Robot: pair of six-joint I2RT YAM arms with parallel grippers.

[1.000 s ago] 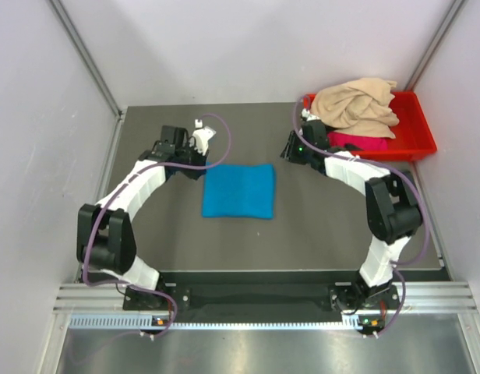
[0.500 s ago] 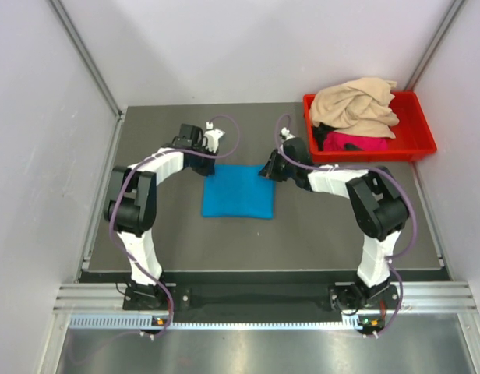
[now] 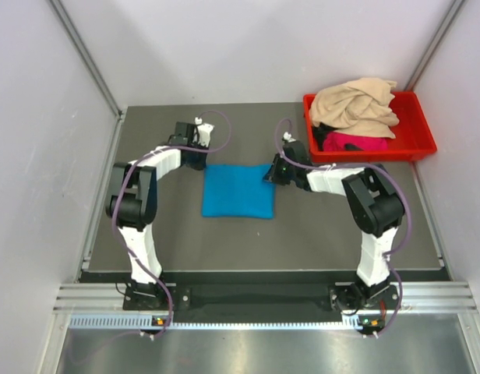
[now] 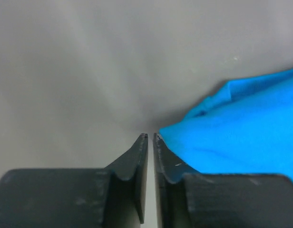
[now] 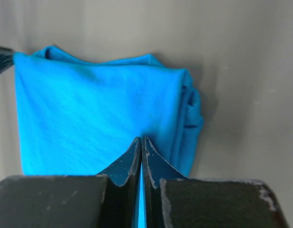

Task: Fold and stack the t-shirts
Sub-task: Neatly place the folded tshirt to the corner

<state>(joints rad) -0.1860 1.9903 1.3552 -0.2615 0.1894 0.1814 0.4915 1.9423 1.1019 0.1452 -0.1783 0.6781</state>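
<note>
The turquoise-blue t-shirt (image 3: 238, 191) lies folded in a neat rectangle in the middle of the table. My left gripper (image 3: 202, 163) is shut and empty, its tips (image 4: 150, 136) on the table just beside the shirt's far-left corner (image 4: 241, 128). My right gripper (image 3: 269, 174) is shut, its tips (image 5: 141, 138) low over the shirt's top layer (image 5: 99, 114) near its far-right corner; no cloth shows pinched between them. The beige-tan t-shirt (image 3: 355, 104) lies crumpled on top of the magenta-pink t-shirt (image 3: 357, 142) at the back right.
The two crumpled shirts sit in a red plastic bin (image 3: 418, 148) at the table's back right corner. Pale walls close in the table on the left, back and right. The shirt's folded edges bunch along its right side (image 5: 190, 114).
The left gripper has come down at the blue shirt's far-left corner. The right gripper has moved from beside the bin to the shirt's far-right corner. The shirts have not moved.
</note>
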